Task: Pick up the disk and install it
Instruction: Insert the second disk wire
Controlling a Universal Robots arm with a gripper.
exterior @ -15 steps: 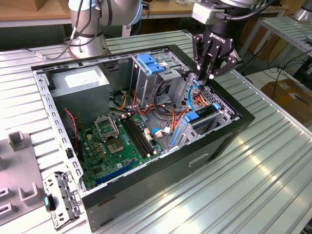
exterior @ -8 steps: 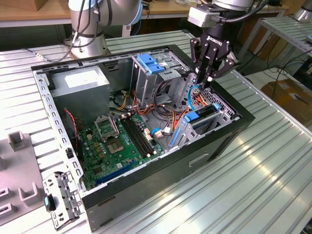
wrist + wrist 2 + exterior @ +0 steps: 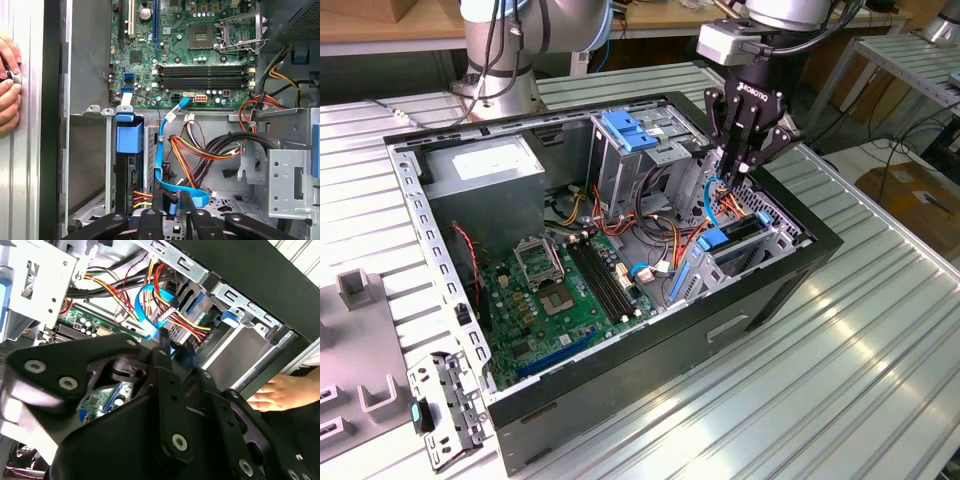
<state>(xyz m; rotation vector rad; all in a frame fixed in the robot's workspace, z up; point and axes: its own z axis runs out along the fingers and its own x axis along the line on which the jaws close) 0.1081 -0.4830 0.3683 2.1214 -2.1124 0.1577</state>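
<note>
While the gripper (image 3: 736, 172) sits among wiring at the exterior view's centre right, grip state indeterminate, it could snag the blue cable (image 3: 161, 150) beside the disk (image 3: 131, 171).

The disk, a flat rectangular grey metal hard drive (image 3: 131, 175) with a blue plastic rail (image 3: 129, 137) at its edge, stands on edge inside a narrow metal bay slot just beside the green motherboard (image 3: 200, 55). In the exterior view it (image 3: 738, 233) sits seated in that slot, its blue rail facing up.
</note>
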